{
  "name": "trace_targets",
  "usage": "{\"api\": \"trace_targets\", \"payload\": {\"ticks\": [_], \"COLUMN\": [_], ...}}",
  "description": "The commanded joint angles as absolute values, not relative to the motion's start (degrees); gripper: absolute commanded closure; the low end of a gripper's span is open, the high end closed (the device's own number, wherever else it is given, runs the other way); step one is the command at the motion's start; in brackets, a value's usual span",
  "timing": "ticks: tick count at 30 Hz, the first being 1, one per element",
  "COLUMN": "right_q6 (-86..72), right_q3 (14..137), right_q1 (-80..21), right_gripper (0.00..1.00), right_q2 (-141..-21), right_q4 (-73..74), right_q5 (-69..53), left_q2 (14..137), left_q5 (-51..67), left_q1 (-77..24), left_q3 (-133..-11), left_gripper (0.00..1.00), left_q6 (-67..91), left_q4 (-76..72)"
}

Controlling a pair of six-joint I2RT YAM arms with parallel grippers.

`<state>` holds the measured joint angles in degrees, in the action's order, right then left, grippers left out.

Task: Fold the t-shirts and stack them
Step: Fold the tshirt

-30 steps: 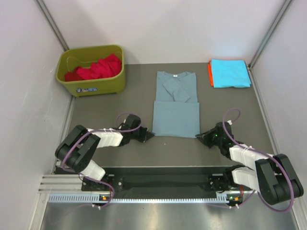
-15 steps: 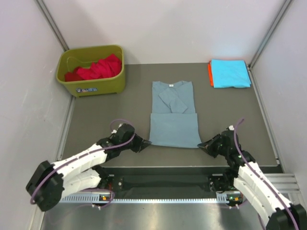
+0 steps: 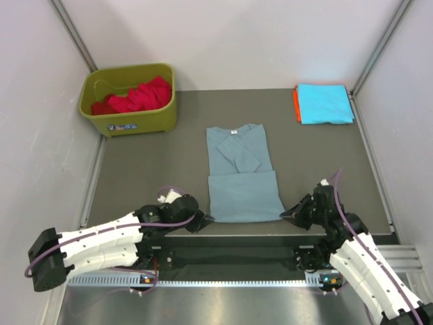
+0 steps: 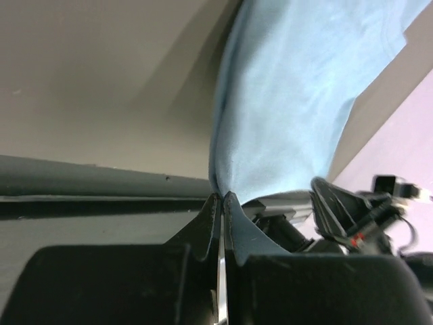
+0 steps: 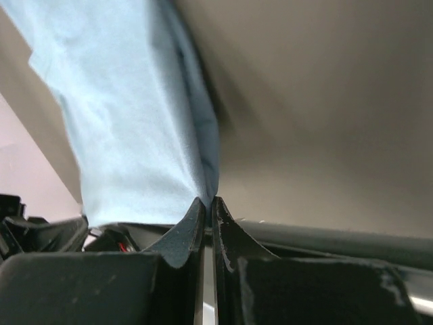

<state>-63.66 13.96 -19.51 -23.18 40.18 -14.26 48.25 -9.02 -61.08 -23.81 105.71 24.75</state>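
Left gripper [image 3: 204,218] and right gripper [image 3: 287,214] each pinched tight on a near hem corner of the half-folded dusty grey-blue cotton t-shirt [image 3: 240,177], mid-tabletop [image 3: 149,169] by the near edge, probably keeping it taut for the next fold.

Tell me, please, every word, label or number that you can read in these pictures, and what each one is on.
Sticker on the front of the olive-green bin: print too small to read.
Neck label of the grey-blue t-shirt: too small to read.
No other text shows; nothing can be quoted.
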Motion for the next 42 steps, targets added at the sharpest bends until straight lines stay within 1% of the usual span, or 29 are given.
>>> {"api": "trace_targets", "payload": {"ticks": [1, 3, 4, 5, 6, 7, 8, 9, 10, 11, 13, 14, 19, 23, 30, 35, 42], "right_q6": [-57.31, -55.99, -54.16, -53.1, -50.65, -49.41, -48.26, -46.34, -45.62, -44.92, -43.69, -43.33, -41.22, -41.22, -41.83, -42.54, -43.77], "right_q3": [22.4, 27.67, 29.77, 32.14, 36.95, 39.26, 41.38, 45.14, 46.74, 49.72, 52.54, 55.86, 65.55, 74.15, 83.93, 89.72, 93.95], "right_q1": [-20.3, -20.22, -20.3, -20.13, -19.87, -19.52, -18.99, -17.85, -16.88, -16.09, -13.98, -13.63, -11.6, -10.55, -8.62, -7.74, -6.59], "right_gripper": [1.0, 1.0, 1.0, 1.0, 1.0, 1.0, 1.0, 1.0, 1.0, 1.0, 1.0, 1.0, 1.0, 1.0, 1.0, 1.0, 1.0], "right_q2": [-28.9, -34.7, -37.15, -42.57, -45.41, -48.22, -53.3, -55.79, -58.25, -63.06, -67.83, -72.64, -85.84, -92.36, -101.77, -108.09, -113.2], "right_q4": [38.59, 36.05, 35.77, 35.6, 35.33, 35.16, 34.72, 34.19, 32.71, 32.0, 29.29, 28.92, 27.43, 27.07, 26.72, 25.66, 24.79], "right_q5": [-14.5, -14.59, -14.76, -14.77, -14.77, -15.37, -15.73, -17.21, -18.1, -18.89, -22.31, -23.19, -26.36, -27.42, -30.14, -31.64, -33.05], "left_q2": [50.96, 52.99, 54.39, 54.93, 55.63, 57.11, 58.0, 59.14, 61.67, 63.09, 67.64, 69.33, 81.37, 88.32, 99.12, 103.97, 110.2], "left_q5": [-16.6, -20.11, -20.47, -20.3, -19.0, -18.03, -16.89, -15.57, -12.25, -10.48, -5.74, -4.49, 2.35, 4.83, 7.73, 8.7, 10.63], "left_q1": [-61.26, -61.09, -59.43, -58.11, -56.27, -52.25, -49.77, -47.31, -42.24, -39.84, -33.96, -32.45, -25.5, -22.86, -18.55, -17.23, -15.74], "left_q3": [-31.78, -34.88, -37.76, -38.84, -40.07, -42.25, -43.32, -44.46, -46.56, -47.45, -50.17, -51.32, -58.79, -65.64, -76.1, -79.63, -84.28], "left_gripper": [1.0, 1.0, 1.0, 1.0, 1.0, 1.0, 1.0, 1.0, 1.0, 1.0, 1.0, 1.0, 1.0, 1.0, 1.0, 1.0, 1.0], "left_q6": [101.7, 98.46, 96.7, 94.94, 91.27, 89.06, 86.95, 82.83, 81.05, 79.47, 75.51, 74.63, 70.93, 68.39, 67.68, 68.55, 69.43], "left_q4": [28.47, 30.49, 30.5, 29.98, 28.84, 27.96, 27.43, 26.03, 25.32, 23.92, 19.97, 19.43, 13.64, 12.83, 10.82, 9.23, 7.56]}}
